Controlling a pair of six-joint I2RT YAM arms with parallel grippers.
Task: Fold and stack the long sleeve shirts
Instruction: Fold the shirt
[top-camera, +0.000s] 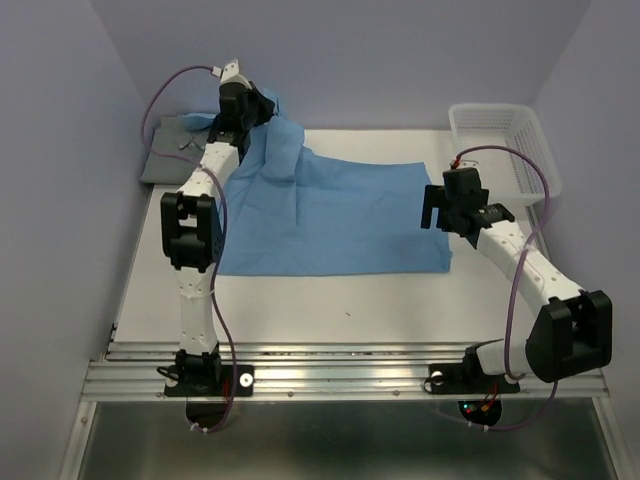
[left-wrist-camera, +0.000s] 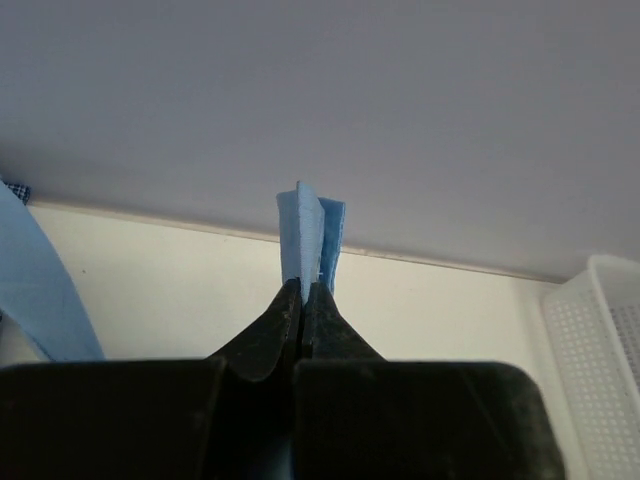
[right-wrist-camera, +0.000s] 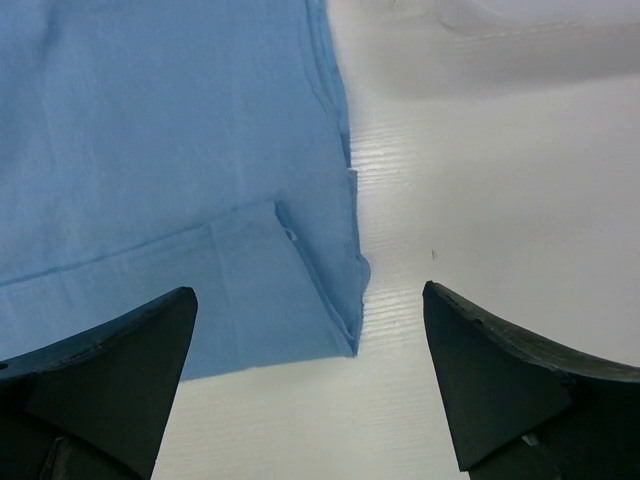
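pale lilac walls (top-camera: 400, 50) close in a white counter (top-camera: 330, 300) on three sides. the light blue shirt (top-camera: 350, 220) is spread across the middle of it and lies mostly flat, with a straight near edge. its far left part rises off the surface into a bunched peak.

the left hand (top-camera: 262, 104) sits at that peak, over the far left of the counter, pinched tight on a fold of the blue cloth. in the left wrist view its dark fingers (left-wrist-camera: 270, 340) meet with no gap, and a doubled strip of blue stands upright out of them against the wall.

the right hand (top-camera: 432, 208) hangs above the right edge of the same shirt, spread wide and holding nothing. in the right wrist view its two dark fingertips (right-wrist-camera: 130, 350) straddle the shirt's corner, one over the cloth and the other over bare counter. a narrower flap of the same blue lies on top of the shirt just beside that corner. whether the tips touch the cloth i cannot tell.

the grey shirt (top-camera: 165, 155) lies in the far left corner of the counter, partly hidden behind the left arm. the raised blue cloth comes close to it, but i cannot tell whether the two shirts touch.

a white mesh basket (top-camera: 490, 107) stands in the far right corner, apart from both shirts.
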